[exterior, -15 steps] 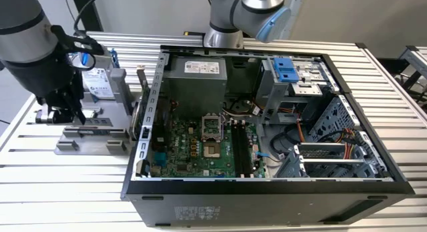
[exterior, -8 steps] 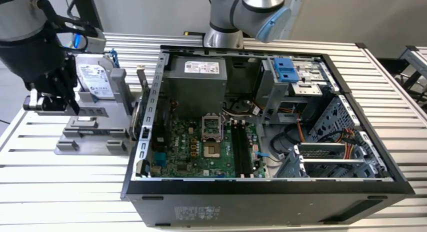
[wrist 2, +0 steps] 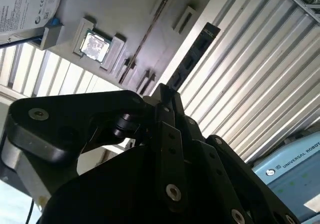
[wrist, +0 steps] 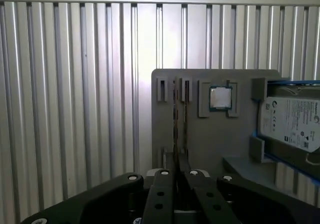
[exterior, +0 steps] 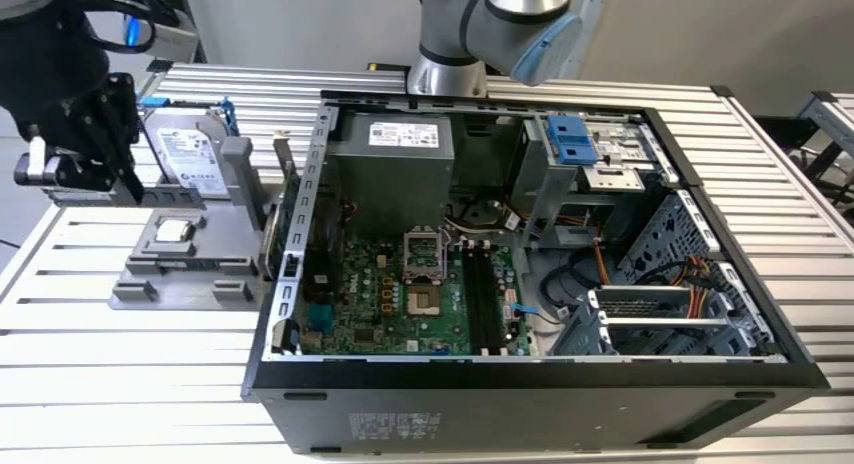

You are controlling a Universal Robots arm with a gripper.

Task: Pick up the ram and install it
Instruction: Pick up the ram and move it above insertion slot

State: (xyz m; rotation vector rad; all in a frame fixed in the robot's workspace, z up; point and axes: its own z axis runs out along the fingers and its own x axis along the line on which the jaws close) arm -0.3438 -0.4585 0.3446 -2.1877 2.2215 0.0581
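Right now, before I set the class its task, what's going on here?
The robot arm's gripper has its jaws closed on the ram, holding it near the grey tray where the processor chip and hard drive sit. The open computer case stands at the exterior view's right; the ram is not installed in it yet.

Two rams [wrist 2: 192, 59], one processor [wrist: 220, 98], one drive [wrist: 292, 121]

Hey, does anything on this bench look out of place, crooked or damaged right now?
Nothing stands out. The hard drive and the processor chip sit in their pockets on the gray holder. The ram looks straight and whole, and the open computer case lies flat on the table with nothing spilled.
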